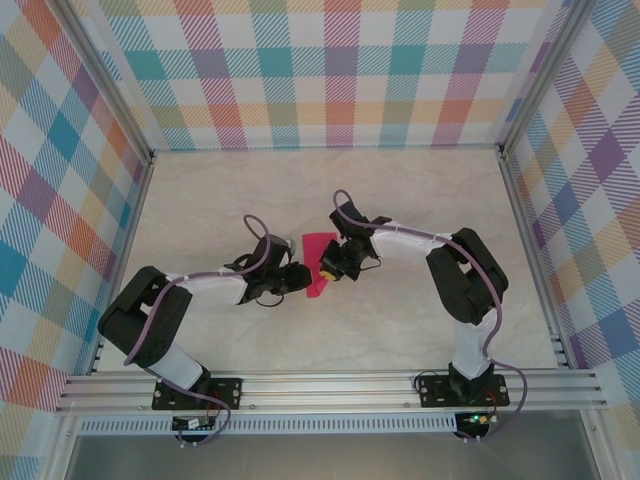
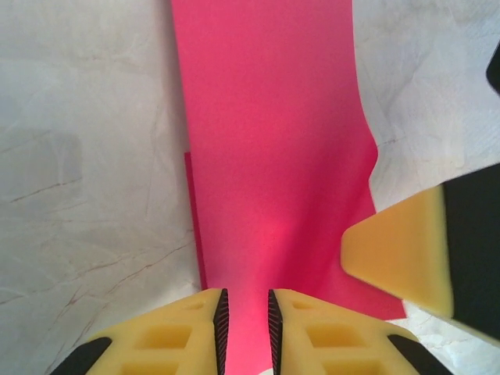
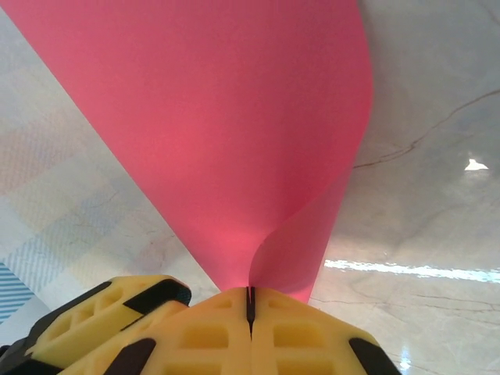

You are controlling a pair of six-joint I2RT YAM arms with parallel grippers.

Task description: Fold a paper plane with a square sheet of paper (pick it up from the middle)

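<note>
The magenta-pink square sheet of paper (image 1: 318, 262) lies mid-table between both grippers, doubled over into a long strip (image 2: 273, 156) with a lower layer's edge peeking out on its left. My right gripper (image 3: 251, 293) is shut on the near edge of the paper (image 3: 226, 117), which curls up from the pinch and bows over the table. My left gripper (image 2: 246, 301) stands open by a narrow gap, its fingers astride the strip's near end with pink showing between them. In the top view the left gripper (image 1: 298, 279) and right gripper (image 1: 328, 264) nearly touch.
The right gripper's yellow finger (image 2: 402, 250) overlaps the strip's right edge in the left wrist view. Pale marbled tabletop (image 1: 420, 330) surrounds the paper. Checked walls (image 1: 340, 70) and metal rails (image 1: 330, 390) enclose the workspace.
</note>
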